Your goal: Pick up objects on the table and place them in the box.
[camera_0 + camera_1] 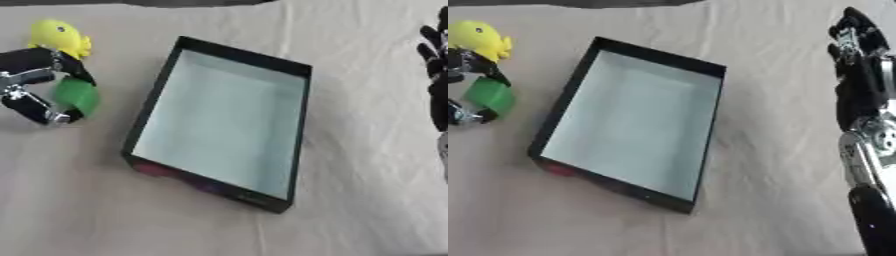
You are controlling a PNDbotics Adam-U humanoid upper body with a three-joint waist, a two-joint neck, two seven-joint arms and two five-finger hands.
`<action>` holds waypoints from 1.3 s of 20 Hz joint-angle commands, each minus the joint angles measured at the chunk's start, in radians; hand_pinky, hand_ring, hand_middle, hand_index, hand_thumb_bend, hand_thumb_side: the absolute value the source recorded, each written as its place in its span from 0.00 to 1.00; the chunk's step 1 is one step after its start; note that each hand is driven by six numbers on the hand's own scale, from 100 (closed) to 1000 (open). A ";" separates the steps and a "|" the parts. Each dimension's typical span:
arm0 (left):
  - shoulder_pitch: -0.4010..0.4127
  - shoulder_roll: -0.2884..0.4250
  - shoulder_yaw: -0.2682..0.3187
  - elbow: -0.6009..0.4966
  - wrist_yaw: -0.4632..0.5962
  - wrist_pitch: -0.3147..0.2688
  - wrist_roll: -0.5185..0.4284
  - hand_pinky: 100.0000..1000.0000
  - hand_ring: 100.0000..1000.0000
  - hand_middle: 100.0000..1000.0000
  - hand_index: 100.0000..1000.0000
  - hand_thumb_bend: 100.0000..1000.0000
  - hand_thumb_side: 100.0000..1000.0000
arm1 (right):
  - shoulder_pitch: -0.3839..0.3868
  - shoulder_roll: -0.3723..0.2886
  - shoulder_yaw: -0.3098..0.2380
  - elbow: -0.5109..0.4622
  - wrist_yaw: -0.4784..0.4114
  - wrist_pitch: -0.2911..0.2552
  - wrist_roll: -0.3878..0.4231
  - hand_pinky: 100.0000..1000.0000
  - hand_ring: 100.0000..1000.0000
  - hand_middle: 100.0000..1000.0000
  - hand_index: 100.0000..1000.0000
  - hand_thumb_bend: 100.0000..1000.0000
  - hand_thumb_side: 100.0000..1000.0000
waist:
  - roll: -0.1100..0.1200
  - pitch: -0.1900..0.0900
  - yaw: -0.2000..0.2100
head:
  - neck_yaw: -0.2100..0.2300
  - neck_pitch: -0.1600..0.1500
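The left hand (39, 87) sits at the worktop's left edge, its fingers curled round one green object (77, 95). Just beyond its fingers lies one yellow toy (59, 36), touching the hand. To the right stands one black box (293, 130) with a pale inside, nothing in it; coloured marks on its near wall cannot be read. The right hand (859, 75) rests at the right edge, fingers straight, holding nothing. Cream cloth covers the worktop (367, 190).
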 commanded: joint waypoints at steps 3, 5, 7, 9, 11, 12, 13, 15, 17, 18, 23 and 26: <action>-0.030 0.021 0.035 -0.061 0.000 -0.348 -0.346 0.68 0.52 0.33 0.49 0.16 0.00 | -0.002 -0.014 -0.002 -0.009 0.003 -0.001 0.000 1.00 0.95 0.99 0.87 0.00 0.46 | -0.001 -0.021 0.003 | 0.025 -0.002; -0.032 0.022 0.044 -0.083 0.009 -0.348 -0.344 0.67 0.51 0.31 0.47 0.15 0.00 | 0.000 -0.015 -0.003 -0.009 0.002 -0.001 0.000 1.00 0.95 0.99 0.87 0.00 0.46 | -0.002 -0.023 0.004 | 0.025 -0.001; -0.036 0.023 0.052 -0.098 0.019 -0.348 -0.341 0.66 0.49 0.29 0.45 0.16 0.00 | 0.002 -0.016 -0.005 -0.010 0.002 -0.003 -0.002 1.00 0.95 0.99 0.87 0.00 0.46 | -0.003 -0.027 0.005 | 0.024 0.001; -0.041 0.024 0.057 -0.110 0.026 -0.348 -0.336 0.66 0.49 0.29 0.45 0.16 0.00 | 0.004 -0.018 -0.008 -0.011 0.000 -0.005 -0.005 1.00 0.95 0.99 0.87 0.00 0.45 | -0.004 -0.032 0.006 | 0.023 0.002; -0.047 0.025 0.058 -0.120 0.034 -0.348 -0.334 0.65 0.49 0.29 0.45 0.16 0.00 | 0.006 -0.022 -0.011 -0.013 -0.003 -0.008 -0.008 1.00 0.95 0.99 0.87 0.00 0.45 | -0.006 -0.036 0.006 | 0.021 0.004; -0.051 0.025 0.058 -0.124 0.038 -0.348 -0.335 0.65 0.49 0.29 0.45 0.11 0.00 | 0.007 -0.025 -0.013 -0.014 -0.004 -0.010 -0.009 1.00 0.95 0.99 0.87 0.00 0.46 | -0.006 -0.038 0.007 | 0.020 0.006; -0.059 0.025 0.056 -0.127 0.042 -0.348 -0.336 0.65 0.49 0.30 0.45 0.18 0.00 | 0.010 -0.028 -0.015 -0.016 -0.004 -0.012 -0.011 1.00 0.95 0.99 0.87 0.00 0.44 | -0.007 -0.041 0.007 | 0.018 0.008; -0.078 0.023 0.048 -0.134 0.052 -0.348 -0.337 0.66 0.49 0.30 0.45 0.19 0.00 | 0.014 -0.038 -0.020 -0.019 -0.006 -0.016 -0.015 1.00 0.95 0.99 0.87 0.00 0.46 | -0.006 -0.046 0.010 | 0.014 0.014; -0.099 0.016 0.037 -0.148 0.070 -0.348 -0.332 0.65 0.49 0.30 0.45 0.19 0.00 | 0.017 -0.050 -0.026 -0.022 -0.010 -0.020 -0.019 1.00 0.95 0.99 0.87 0.00 0.44 | -0.006 -0.052 0.014 | 0.007 0.021; -0.107 0.011 0.032 -0.162 0.083 -0.348 -0.326 0.65 0.49 0.30 0.45 0.19 0.00 | 0.018 -0.057 -0.029 -0.022 -0.011 -0.021 -0.022 1.00 0.95 0.99 0.87 0.00 0.44 | -0.006 -0.054 0.016 | 0.004 0.023; -0.123 -0.022 0.013 -0.248 0.155 -0.348 -0.291 0.64 0.47 0.29 0.45 0.19 0.00 | 0.013 -0.071 -0.035 -0.014 -0.019 -0.026 -0.028 1.00 0.95 0.99 0.87 0.00 0.44 | -0.006 -0.058 0.016 | -0.006 0.024; -0.130 -0.040 0.008 -0.267 0.201 -0.348 -0.299 0.63 0.46 0.30 0.46 0.19 0.00 | 0.009 -0.078 -0.036 -0.005 -0.021 -0.027 -0.028 1.00 0.95 0.99 0.87 0.00 0.44 | -0.005 -0.060 0.013 | -0.007 0.026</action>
